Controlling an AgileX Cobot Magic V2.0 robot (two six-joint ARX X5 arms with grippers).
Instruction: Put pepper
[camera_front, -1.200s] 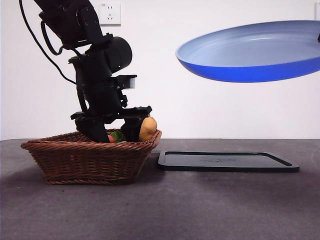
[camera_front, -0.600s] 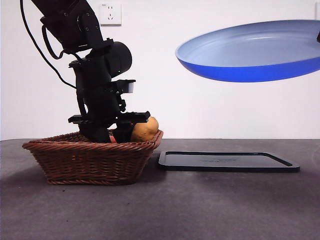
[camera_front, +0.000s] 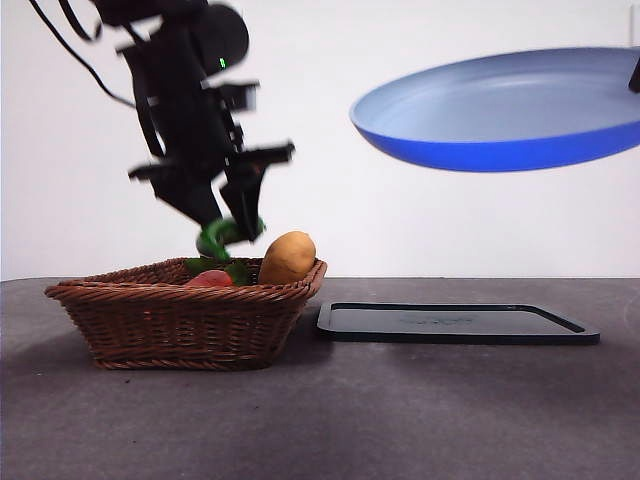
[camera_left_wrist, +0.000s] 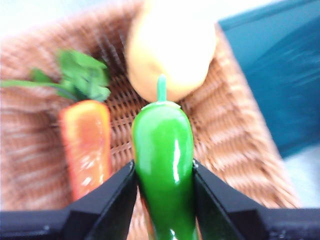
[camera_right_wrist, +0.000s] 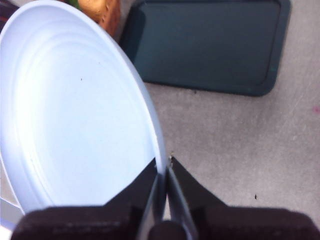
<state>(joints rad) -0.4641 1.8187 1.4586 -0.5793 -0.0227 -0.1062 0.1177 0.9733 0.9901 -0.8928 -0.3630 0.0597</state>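
Two grippers work: the left gripper (camera_left_wrist: 163, 175) clamps the pepper (camera_left_wrist: 164, 165) above the wicker basket (camera_front: 180, 320), clear of potato (camera_front: 287, 258) and carrot (camera_left_wrist: 85, 145). Only the right wrist view shows the right gripper (camera_right_wrist: 164, 167) pinching the blue plate's (camera_right_wrist: 75, 110) rim over the table in front of the dark tray (camera_right_wrist: 210, 45).

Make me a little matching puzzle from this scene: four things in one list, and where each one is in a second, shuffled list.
Things:
1. pepper
2. potato
3. blue plate
4. black tray

Places:
A. lying flat on the table beside the basket
B. held in the air by its rim in the right gripper
C. resting in the wicker basket
D. clamped in the left gripper, above the basket

Pairs: 1-D, 2-C, 3-B, 4-A
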